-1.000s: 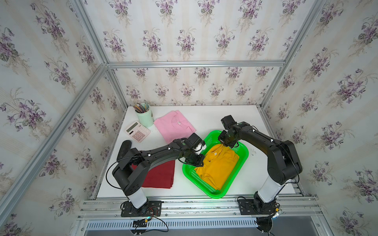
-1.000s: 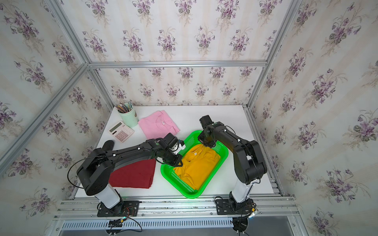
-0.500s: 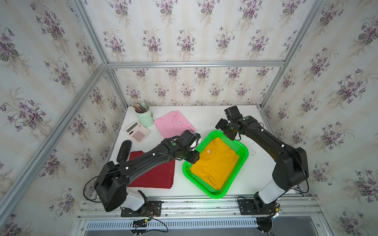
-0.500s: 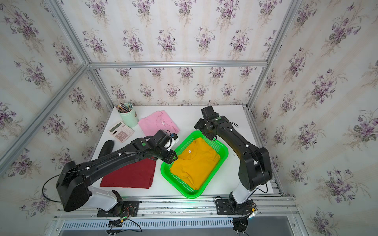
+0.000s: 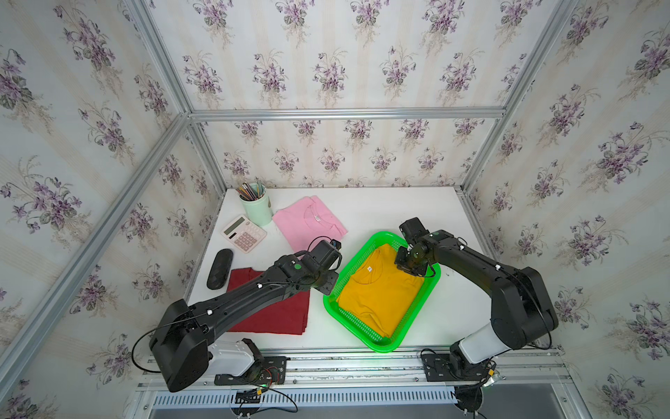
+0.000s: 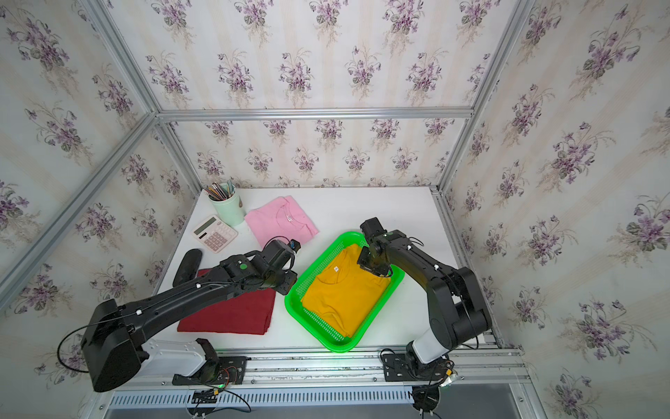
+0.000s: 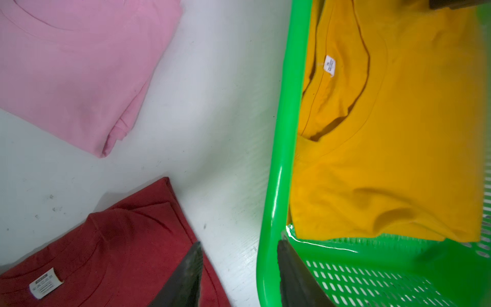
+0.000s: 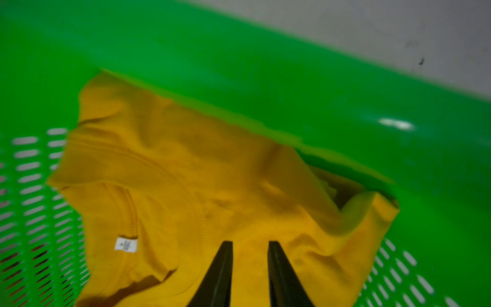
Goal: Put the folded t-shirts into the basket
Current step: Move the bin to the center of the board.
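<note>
Basket (image 5: 377,347) sits toward the white table's (image 5: 380,210) front edge with the mustard t-shirt (image 5: 380,290) inside it, while the dark red t-shirt (image 5: 275,315) and pink t-shirt (image 5: 308,221) lie outside. Both top views hide the fingers. The wrist views show them: the left gripper (image 7: 239,247) is half open astride the basket's rim and empty, and the right gripper (image 8: 251,243) is narrowly parted over mustard cloth, pinching nothing visible.
</note>
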